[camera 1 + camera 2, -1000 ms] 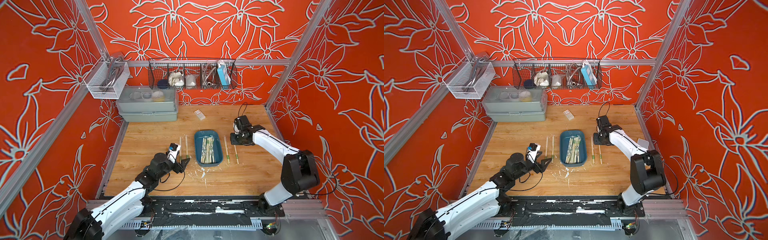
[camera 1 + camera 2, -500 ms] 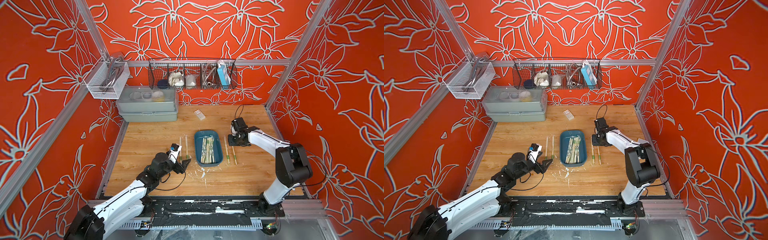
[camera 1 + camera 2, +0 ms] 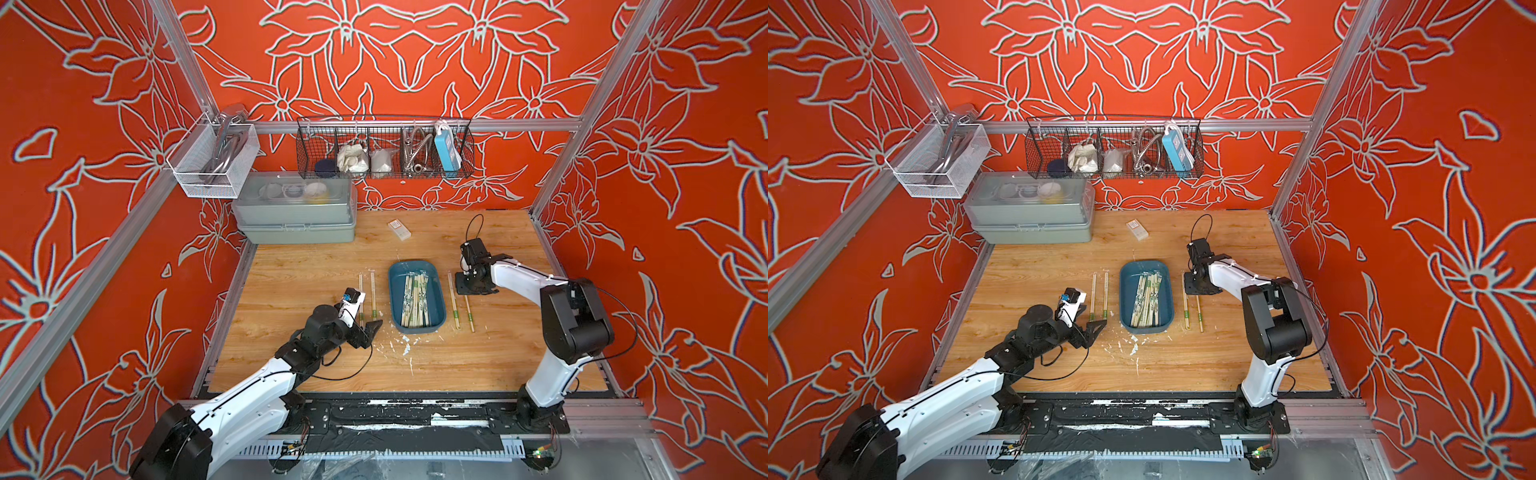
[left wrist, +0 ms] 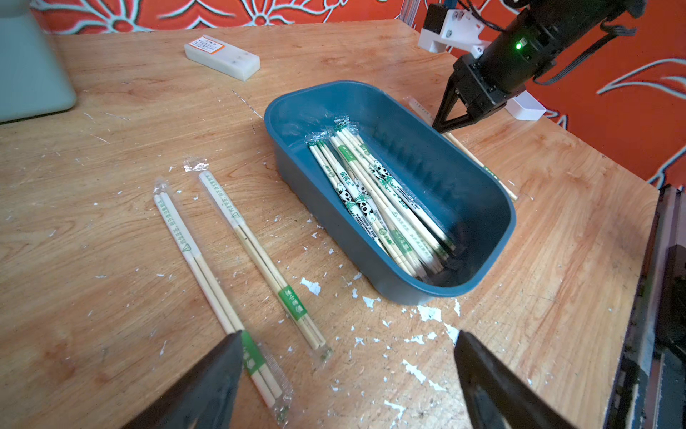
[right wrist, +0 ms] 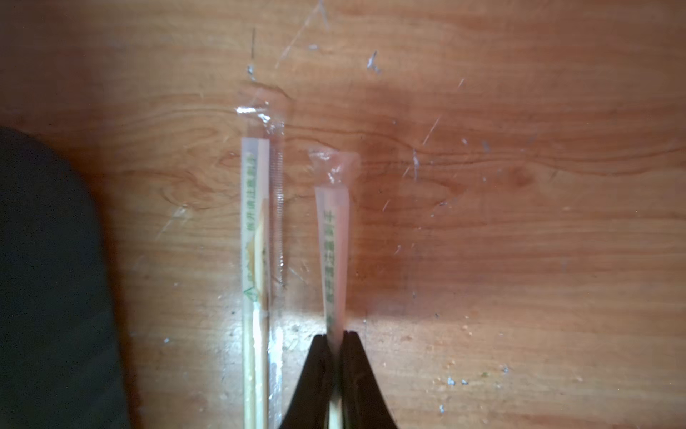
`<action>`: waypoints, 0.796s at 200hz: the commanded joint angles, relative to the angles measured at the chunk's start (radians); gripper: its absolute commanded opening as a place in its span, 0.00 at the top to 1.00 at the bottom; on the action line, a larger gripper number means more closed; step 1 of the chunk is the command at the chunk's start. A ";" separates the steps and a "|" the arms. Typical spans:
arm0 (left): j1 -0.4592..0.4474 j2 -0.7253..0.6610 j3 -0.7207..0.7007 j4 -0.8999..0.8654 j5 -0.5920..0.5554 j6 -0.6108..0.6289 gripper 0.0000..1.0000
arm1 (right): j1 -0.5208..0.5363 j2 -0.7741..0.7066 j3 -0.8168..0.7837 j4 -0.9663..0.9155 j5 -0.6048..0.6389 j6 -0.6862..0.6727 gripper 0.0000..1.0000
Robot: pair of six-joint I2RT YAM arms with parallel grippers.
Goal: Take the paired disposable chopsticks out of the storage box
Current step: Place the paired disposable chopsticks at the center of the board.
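The storage box [image 3: 434, 286] [image 3: 1165, 286] [image 4: 445, 174] is a teal tray mid-table, and several paired disposable chopsticks [image 3: 415, 299] [image 3: 1147, 299] [image 4: 375, 193] lie in it. Two pairs [image 3: 372, 295] [image 4: 260, 256] rest on the wood left of it. My left gripper [image 3: 368, 332] [image 3: 1094, 328] [image 4: 349, 336] hangs open at their near ends, holding nothing. Right of the box lie two more pairs [image 3: 453, 303] [image 5: 256, 223]. My right gripper [image 3: 466, 290] [image 3: 1196, 289] [image 5: 336, 334] is shut on the far end of the outer pair [image 5: 332, 241], low over the wood.
A grey lidded case [image 3: 297, 216] stands at the back left, and a small white block [image 3: 399, 230] lies behind the box. Wire baskets [image 3: 384, 149] hang on the back wall. White flecks [image 3: 405, 345] litter the wood in front of the box.
My right gripper has swung a little nearer and toward the box, still shut on the pair. The left jaws have spread slightly wider; that arm has barely moved.
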 commanded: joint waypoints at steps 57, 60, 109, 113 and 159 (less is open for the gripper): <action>-0.009 0.010 0.018 0.016 0.003 0.011 0.10 | -0.007 0.044 0.055 0.000 0.033 0.006 0.92; -0.010 0.011 0.018 0.015 0.002 0.011 0.10 | -0.008 0.047 0.057 0.000 0.033 0.006 0.92; -0.012 0.015 0.021 0.010 0.001 0.016 0.10 | -0.009 0.061 0.078 -0.014 0.050 0.006 0.91; -0.013 0.015 0.021 0.010 0.000 0.016 0.10 | -0.009 0.062 0.077 -0.015 0.050 0.005 0.90; -0.015 0.033 0.027 0.012 0.003 0.016 0.09 | -0.010 0.067 0.080 -0.017 0.049 0.006 0.86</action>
